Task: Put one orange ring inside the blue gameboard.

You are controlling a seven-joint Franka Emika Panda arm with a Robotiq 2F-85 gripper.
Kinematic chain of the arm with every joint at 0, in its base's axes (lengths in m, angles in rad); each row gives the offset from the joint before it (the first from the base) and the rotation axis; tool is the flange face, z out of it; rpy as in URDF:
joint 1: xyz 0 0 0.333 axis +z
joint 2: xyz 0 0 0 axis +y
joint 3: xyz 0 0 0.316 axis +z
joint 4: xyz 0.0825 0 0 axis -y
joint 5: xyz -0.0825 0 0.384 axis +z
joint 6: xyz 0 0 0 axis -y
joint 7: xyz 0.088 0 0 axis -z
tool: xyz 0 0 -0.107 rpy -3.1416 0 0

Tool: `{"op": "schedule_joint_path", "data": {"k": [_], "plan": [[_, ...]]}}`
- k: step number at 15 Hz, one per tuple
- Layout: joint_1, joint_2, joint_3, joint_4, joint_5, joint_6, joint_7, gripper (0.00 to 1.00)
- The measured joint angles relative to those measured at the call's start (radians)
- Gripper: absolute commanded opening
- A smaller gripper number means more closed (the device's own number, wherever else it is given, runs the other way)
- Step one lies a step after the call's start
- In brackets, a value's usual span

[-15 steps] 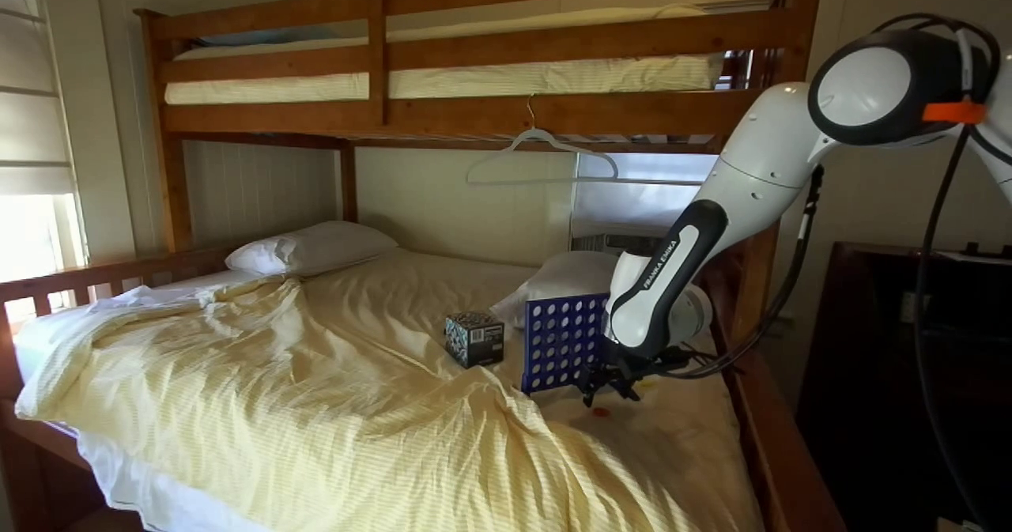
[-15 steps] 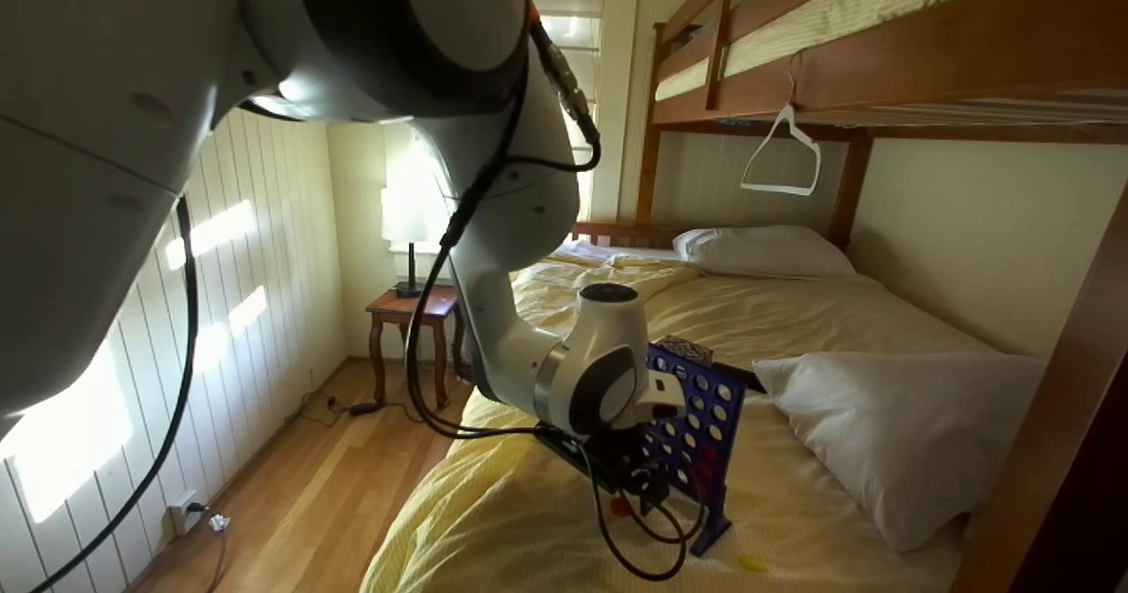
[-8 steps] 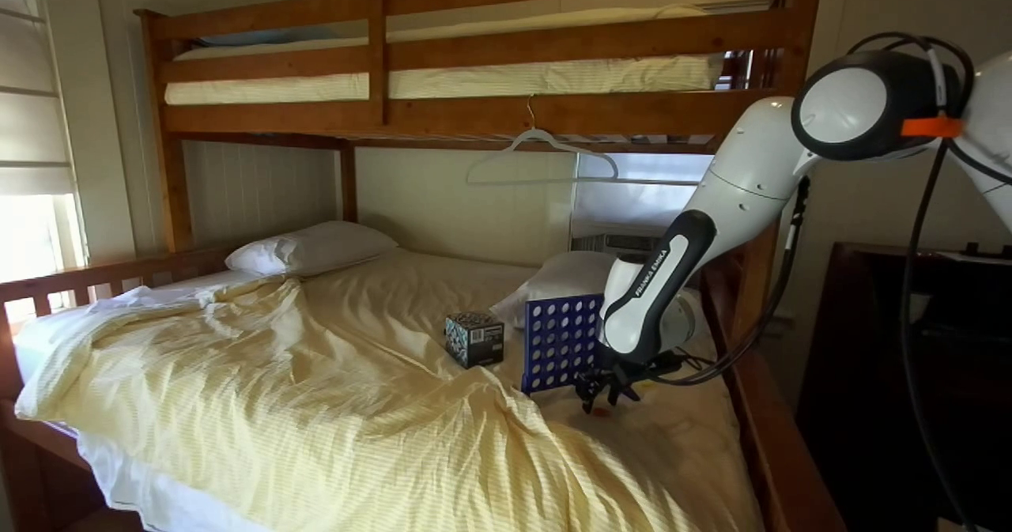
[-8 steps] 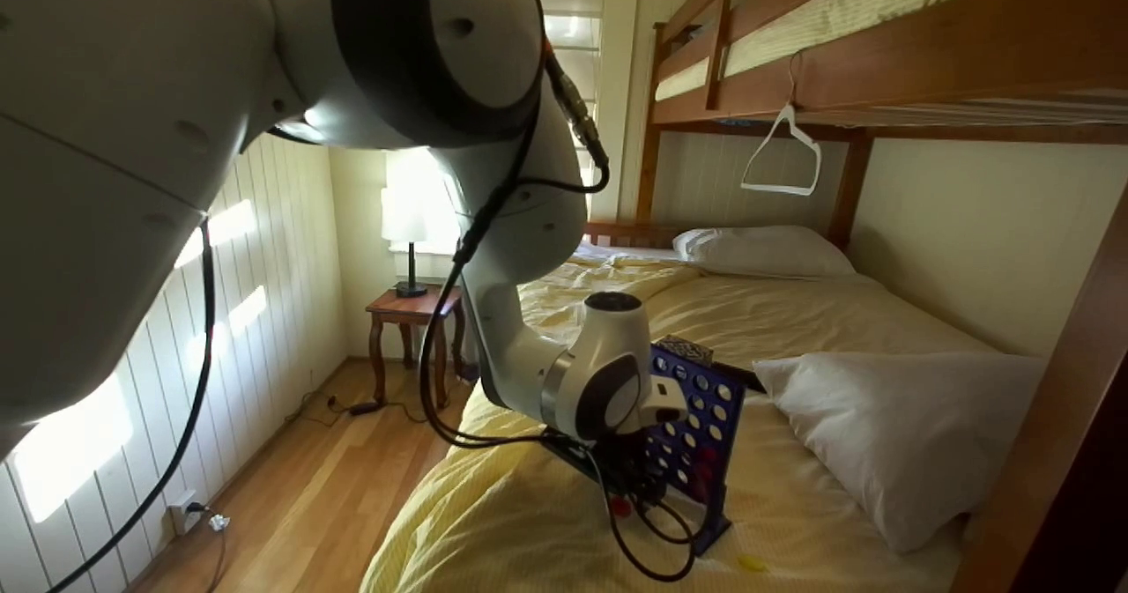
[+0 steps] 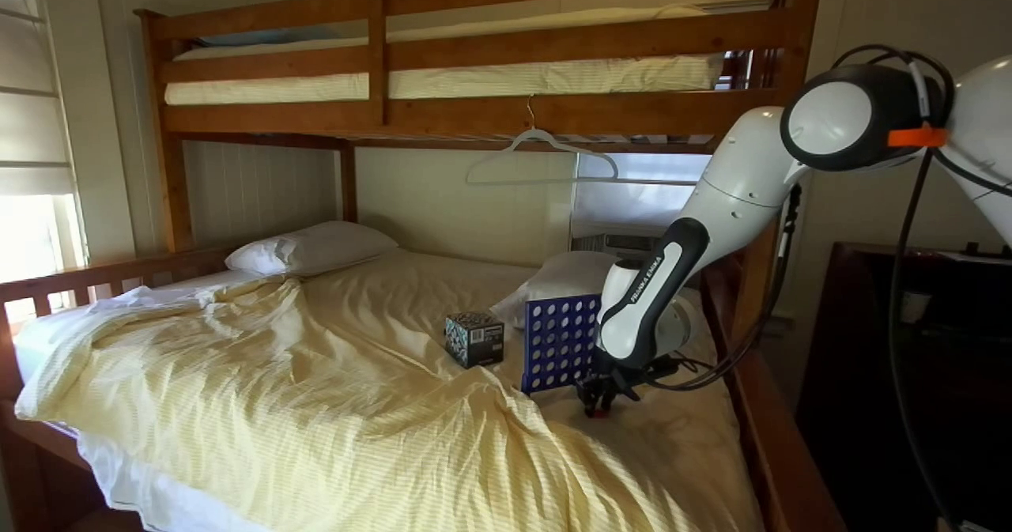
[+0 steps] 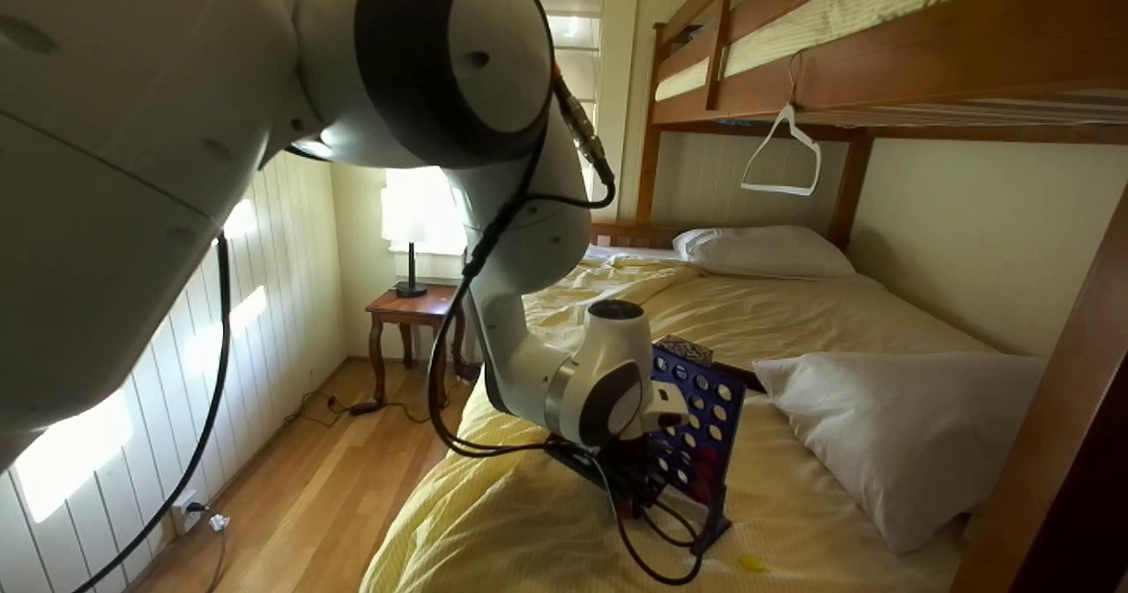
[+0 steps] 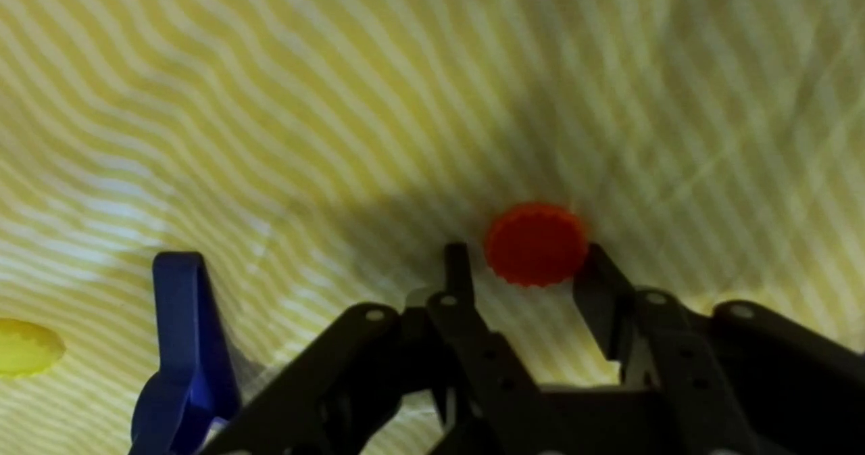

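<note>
Slants down from the right with bent arm [image 5: 743, 172] in an exterior view, straddling without clamping the orange-red ring [image 7: 536, 247] on striped bedding [image 7: 270, 103] with part-spread gripper [image 7: 524, 249], just on the near side of the upright blue gameboard [image 5: 557, 342].

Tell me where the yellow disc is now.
In the wrist view, the yellow disc lies on striped bedding, cut off by the left edge, left of the foot of the blue gameboard.

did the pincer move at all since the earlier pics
Yes, downward: in an exterior view the pincer now reaches lower against the blue board, which has stayed in place.
</note>
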Motion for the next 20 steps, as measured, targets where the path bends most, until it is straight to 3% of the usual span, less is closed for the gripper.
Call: {"op": "schedule_joint_path", "data": {"k": [1,2,4,10,14,17,18,20], "plan": [[0.000,0.001,0.000,0.001,0.000,0.000,-0.004,0.14],[-0.001,0.001,0.001,0.002,0.000,0.000,-0.006,0.23],[-0.001,0.001,0.001,0.003,0.000,0.000,-0.011,0.48],[-0.005,0.001,0.001,0.003,0.000,0.000,-0.035,0.83],[-0.007,0.001,0.001,0.003,0.000,-0.017,-0.069,0.84],[-0.007,0.001,0.001,0.003,0.000,-0.040,-0.093,0.75],[-0.007,0.001,0.001,0.003,0.000,-0.045,-0.101,0.65],[-0.007,0.001,0.001,0.003,0.000,-0.050,-0.109,0.56]]}}
